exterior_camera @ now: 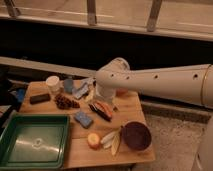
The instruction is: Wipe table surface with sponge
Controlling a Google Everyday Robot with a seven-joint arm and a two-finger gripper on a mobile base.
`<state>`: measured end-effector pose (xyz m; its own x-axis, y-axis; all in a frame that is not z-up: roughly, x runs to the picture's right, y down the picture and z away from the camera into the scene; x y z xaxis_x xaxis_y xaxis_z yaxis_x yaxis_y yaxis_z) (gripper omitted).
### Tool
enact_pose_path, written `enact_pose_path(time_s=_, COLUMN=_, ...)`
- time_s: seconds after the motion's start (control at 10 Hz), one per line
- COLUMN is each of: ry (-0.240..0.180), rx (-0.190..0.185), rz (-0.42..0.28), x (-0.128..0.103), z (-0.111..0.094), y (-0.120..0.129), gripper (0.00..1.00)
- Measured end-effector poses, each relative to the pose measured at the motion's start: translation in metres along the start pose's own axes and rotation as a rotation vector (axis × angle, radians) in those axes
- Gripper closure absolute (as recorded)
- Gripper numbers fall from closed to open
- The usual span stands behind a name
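Sponge (83,119) flat on the table surface (82,151); arm bent down above mid-table (end effector (104,99) spread wide, empty)

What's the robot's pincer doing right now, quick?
Pincer: open, holding nothing, well above the middle of the table surface; the sponge lies free just in front of it.

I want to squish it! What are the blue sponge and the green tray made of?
The sponge looks like soft foam: a matte blue block. The tray seems plastic: smooth green with a slight sheen. The end effector hangs over the middle of the table, just beyond the sponge.
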<state>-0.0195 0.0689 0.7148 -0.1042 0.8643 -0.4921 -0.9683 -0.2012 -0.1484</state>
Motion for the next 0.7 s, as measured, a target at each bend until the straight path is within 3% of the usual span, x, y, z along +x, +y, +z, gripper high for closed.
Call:
enact_pose_path(time_s=0.4, ry=0.008, rx=-0.002, rz=-0.009, x=0.0, z=0.001, y=0.0, gripper=0.2)
enact_pose_path(time_s=0.7, ry=0.077, rx=-0.028, rz=-0.054, x=0.005, z=0.039, y=0.022, gripper=0.2)
